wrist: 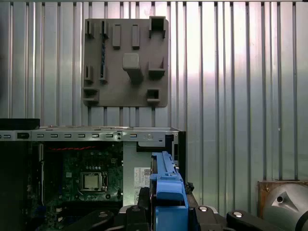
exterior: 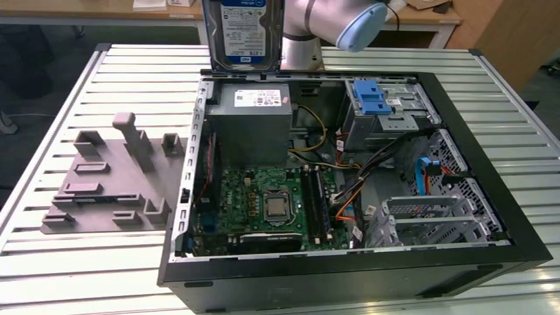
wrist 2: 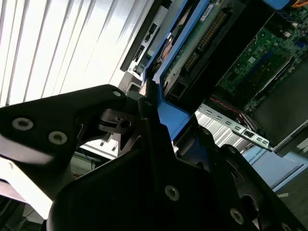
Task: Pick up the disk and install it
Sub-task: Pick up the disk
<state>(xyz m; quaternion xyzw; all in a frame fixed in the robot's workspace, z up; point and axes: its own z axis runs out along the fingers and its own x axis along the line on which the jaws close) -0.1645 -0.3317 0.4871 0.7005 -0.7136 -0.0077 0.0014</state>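
The disk [exterior: 244, 33], a silver drive with a white-and-blue label in a blue carrier, hangs upright above the far rim of the open computer case [exterior: 490, 220], in front of the grey arm [exterior: 337, 20]. In both wrist views my gripper [wrist: 167, 204] is shut on the carrier's blue edge [wrist: 166, 185], with black fingers [wrist 2: 149, 139] pressing on both sides of the blue frame [wrist 2: 168, 120]. The disk's green circuit board side [wrist 2: 192, 36] faces the second wrist camera. The open case and its motherboard [wrist: 91, 180] lie below.
Inside the case are a grey box with a white sticker [exterior: 249, 121], a silver bay with a blue latch [exterior: 374, 104], the green motherboard [exterior: 262, 203] and loose cables [exterior: 350, 197]. A grey fixture plate [exterior: 105, 184] lies on the slatted metal table [exterior: 131, 72] at the exterior view's left.
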